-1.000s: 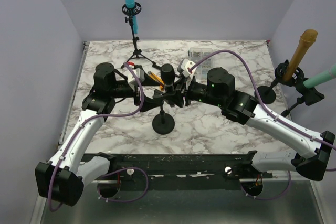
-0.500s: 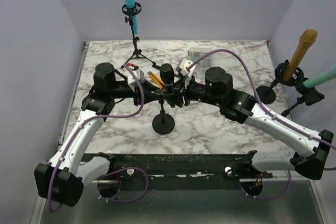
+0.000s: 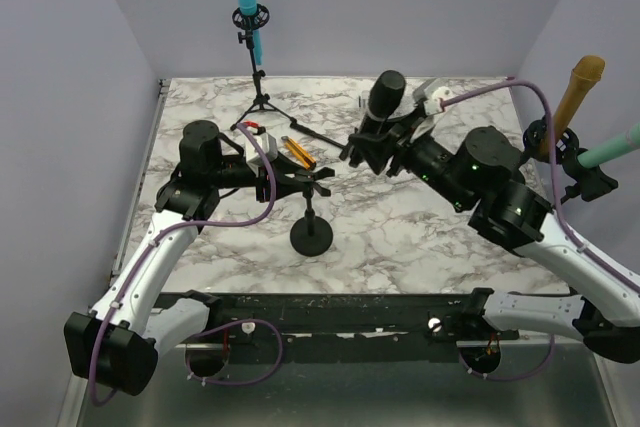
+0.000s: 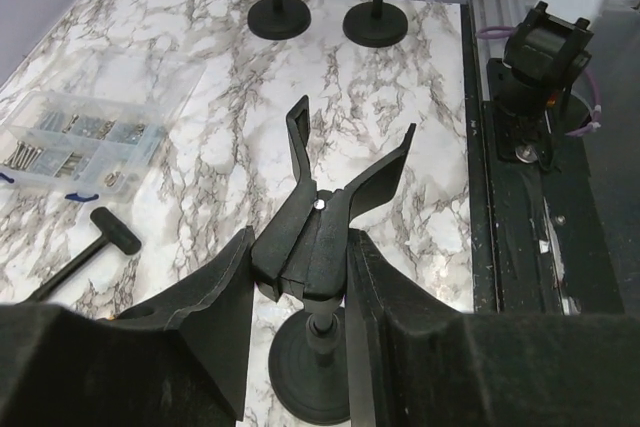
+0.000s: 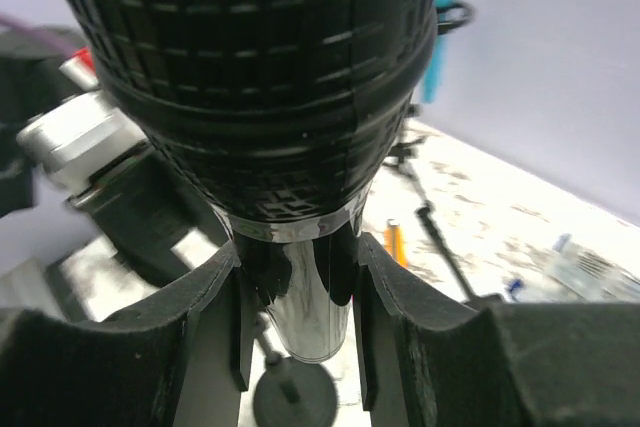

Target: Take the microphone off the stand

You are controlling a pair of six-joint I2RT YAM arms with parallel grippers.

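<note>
Black mic [image 3: 385, 97] out of the clip [image 3: 308, 179] and raised above the stand [image 3: 311, 235], up and to its far right, well apart from it. Clamped on the shaft just below the mesh head by the right gripper [image 3: 372, 145]; in the right wrist view, fingers [image 5: 190, 347] pressed against both sides of the shaft, jaws partly closed around it. Left gripper [image 3: 272, 179] closed hard on the clip atop the stand; in the left wrist view, fingers [image 4: 200, 327] flanking the clip body, forked prongs empty and pointing away from the wrist. Stand upright on the table [image 3: 420, 237], round base flat. Step in hand, by judgement: extraction done, mic free and held aloft, set-down not yet made. Next move, by judgement: pick a bare patch of table to the right of the stand, swing the mic over it, tilt the shaft level, lower to full contact with the marble, then spread the right jaws and back off along the shaft. Avoid the orange tool [image 3: 296, 152] just behind the stand. Maintain the left clamp on the clip until set-down of the mic; then release and retreat leftward from the stand without nudging the base. Expect rolling on release: round body, smooth surface; release low and slowly.
</note>
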